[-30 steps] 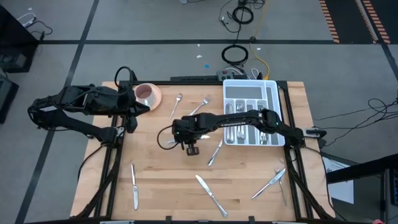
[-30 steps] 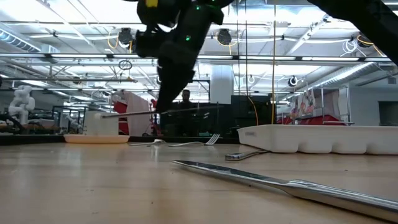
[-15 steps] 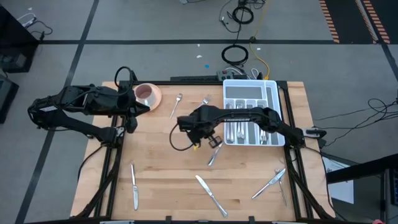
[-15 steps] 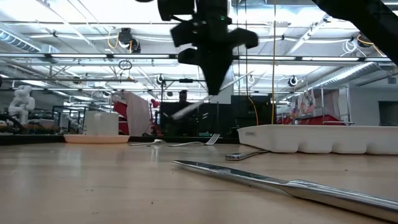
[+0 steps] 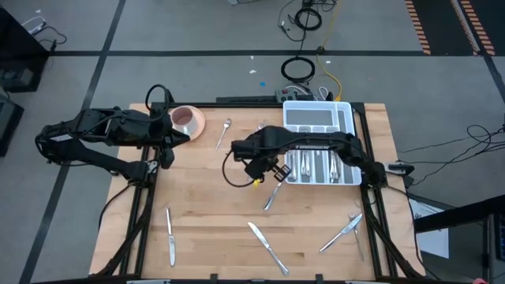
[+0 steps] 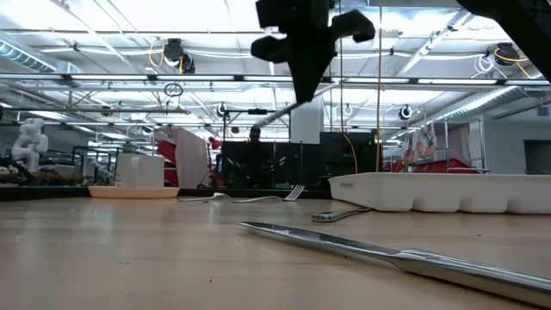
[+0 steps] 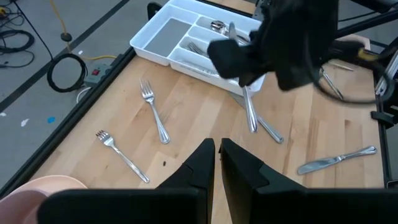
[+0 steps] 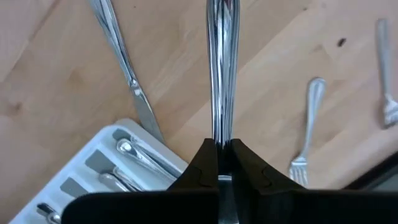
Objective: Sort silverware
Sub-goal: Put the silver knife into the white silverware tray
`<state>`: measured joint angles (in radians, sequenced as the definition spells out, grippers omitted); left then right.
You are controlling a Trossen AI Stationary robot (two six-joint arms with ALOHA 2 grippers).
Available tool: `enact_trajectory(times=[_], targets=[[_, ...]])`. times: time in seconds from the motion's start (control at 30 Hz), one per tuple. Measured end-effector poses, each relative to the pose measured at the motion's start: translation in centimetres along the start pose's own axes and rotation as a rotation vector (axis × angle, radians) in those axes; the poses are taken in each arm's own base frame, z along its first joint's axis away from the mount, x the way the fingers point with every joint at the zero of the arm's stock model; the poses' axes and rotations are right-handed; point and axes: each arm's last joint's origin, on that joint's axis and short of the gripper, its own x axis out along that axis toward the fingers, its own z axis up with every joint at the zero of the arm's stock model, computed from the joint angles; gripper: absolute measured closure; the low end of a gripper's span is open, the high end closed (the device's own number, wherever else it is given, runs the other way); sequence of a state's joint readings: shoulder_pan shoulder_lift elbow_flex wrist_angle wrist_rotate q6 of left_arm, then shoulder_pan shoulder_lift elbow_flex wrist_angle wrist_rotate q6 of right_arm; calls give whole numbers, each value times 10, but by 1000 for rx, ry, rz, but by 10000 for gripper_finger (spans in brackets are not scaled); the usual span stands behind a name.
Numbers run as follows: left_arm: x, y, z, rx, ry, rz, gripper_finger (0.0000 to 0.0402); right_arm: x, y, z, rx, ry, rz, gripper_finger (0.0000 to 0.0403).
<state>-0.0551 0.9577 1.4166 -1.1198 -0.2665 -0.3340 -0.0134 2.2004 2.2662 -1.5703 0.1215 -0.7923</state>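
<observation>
Left gripper (image 7: 217,163) sits near the bowl (image 5: 188,119), jaws nearly closed on nothing. Right gripper (image 8: 222,167) is up off the surface (image 5: 205,229) beside the tray (image 5: 317,115), jaws clamped on a utensil (image 8: 222,62) sticking straight out ahead; other silverware lies below.

The utensil (image 8: 222,74) pinched in the right gripper (image 8: 222,163) runs off the right wrist picture toward 12 o'clock, so its handle end is cut off, but its blade shows it is a knife. In the high view the right arm (image 5: 316,143) hides part of the white tray (image 5: 343,114); the pieces lying in its compartments are too small to sort by kind. In the low view the nearest knife (image 6: 387,255) leaves the frame toward 4 o'clock, and the far cutlery is blurred
</observation>
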Motion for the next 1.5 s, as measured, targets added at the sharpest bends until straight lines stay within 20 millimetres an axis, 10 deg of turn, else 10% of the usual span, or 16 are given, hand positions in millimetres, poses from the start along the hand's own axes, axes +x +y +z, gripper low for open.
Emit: enact_trajectory(times=[1.1,1.5], targets=[[2,1,1,9,-19,59,368,-104,48,-42,-20,-250,-118,402],[3,1,2,8,-22,78,368,-49,106,-102,-117,59,11,402]])
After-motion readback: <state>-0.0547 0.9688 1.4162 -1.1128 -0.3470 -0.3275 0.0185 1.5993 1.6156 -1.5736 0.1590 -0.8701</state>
